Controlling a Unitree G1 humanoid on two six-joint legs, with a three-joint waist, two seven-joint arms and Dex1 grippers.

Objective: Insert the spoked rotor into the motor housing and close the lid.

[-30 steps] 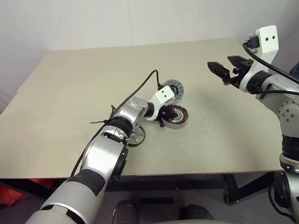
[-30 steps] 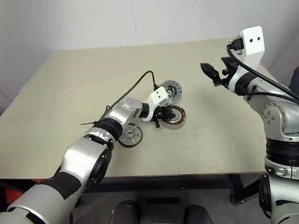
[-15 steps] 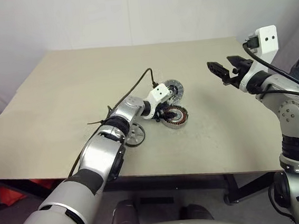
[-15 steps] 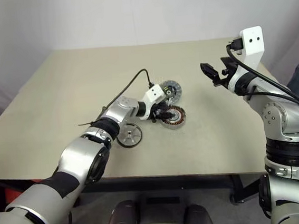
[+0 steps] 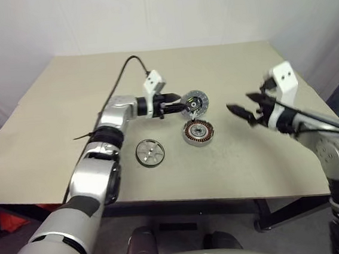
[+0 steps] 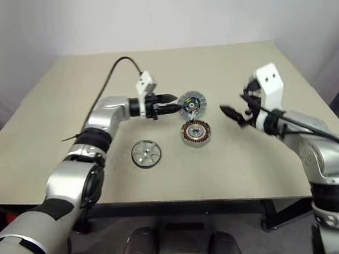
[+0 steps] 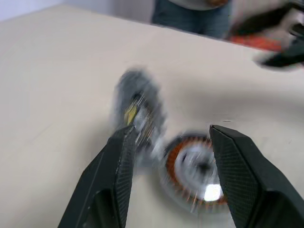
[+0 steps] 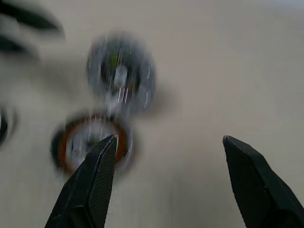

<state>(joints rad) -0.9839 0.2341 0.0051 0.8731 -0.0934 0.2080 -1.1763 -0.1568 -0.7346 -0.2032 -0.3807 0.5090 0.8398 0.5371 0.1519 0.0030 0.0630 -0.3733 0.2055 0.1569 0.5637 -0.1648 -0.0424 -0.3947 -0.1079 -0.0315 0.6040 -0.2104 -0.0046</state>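
1. Nearest me, the spoked rotor (image 5: pixel 150 152) lies flat on the table (image 5: pixel 48 114), apart from both my grippers. It looks like stiff, fairly heavy metal and probably slick. I would pinch its thick rim or reach through a spoke opening, not try the small hub.
2. Just beyond and to its right sits the motor housing (image 5: pixel 197 132), open side up, copper windings ringing the bearing. I judge the windings delicate, so I should handle it by the outer wall.
3. My right gripper (image 5: pixel 243 109) hangs to the right of the housing, fingers spread wide and holding nothing.
4. My left gripper (image 5: pixel 179 104) reaches in level, just behind the housing, fingers parted and empty; the blur in the wrist view makes the gap hard to judge.
5. Farthest, the lid (image 5: pixel 195 102) lies just past my left fingertips, dark face with yellow bits showing. The toothed rim should give a firm hold.
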